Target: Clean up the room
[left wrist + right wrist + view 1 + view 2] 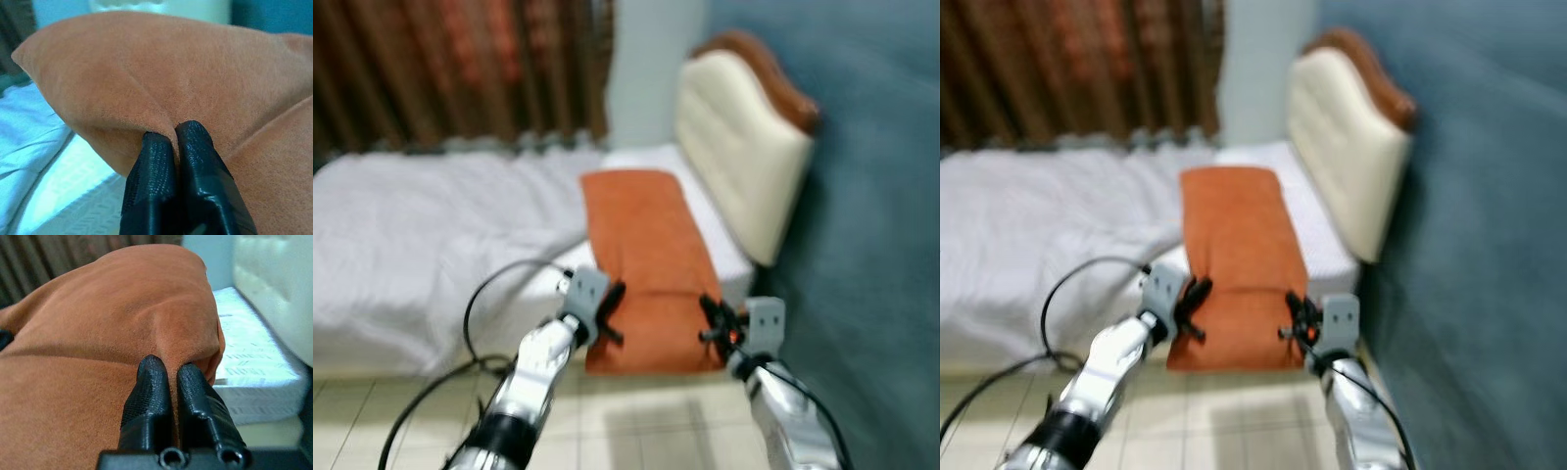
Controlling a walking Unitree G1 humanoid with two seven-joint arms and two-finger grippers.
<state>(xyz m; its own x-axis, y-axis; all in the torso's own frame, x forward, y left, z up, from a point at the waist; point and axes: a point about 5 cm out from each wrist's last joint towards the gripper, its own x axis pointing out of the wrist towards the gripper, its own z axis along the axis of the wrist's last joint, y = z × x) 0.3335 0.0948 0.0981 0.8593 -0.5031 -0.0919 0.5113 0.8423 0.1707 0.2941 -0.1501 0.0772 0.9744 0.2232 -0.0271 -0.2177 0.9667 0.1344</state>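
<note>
An orange pillow (pixel 646 257) lies as a long strip along the head end of a white bed (pixel 431 235), beside the cream headboard (pixel 739 147), its near end hanging over the mattress edge toward the tiled floor (pixel 636 421). The left gripper (pixel 610 311) pinches a fold of the pillow at the strip's near left edge, fingers (pixel 161 191) pressed together on the cloth. The right gripper (pixel 717 321) pinches a fold at the near right edge, fingers (pixel 151 396) likewise closed on fabric. Dark curtains (pixel 460 69) hang behind the bed.
</note>
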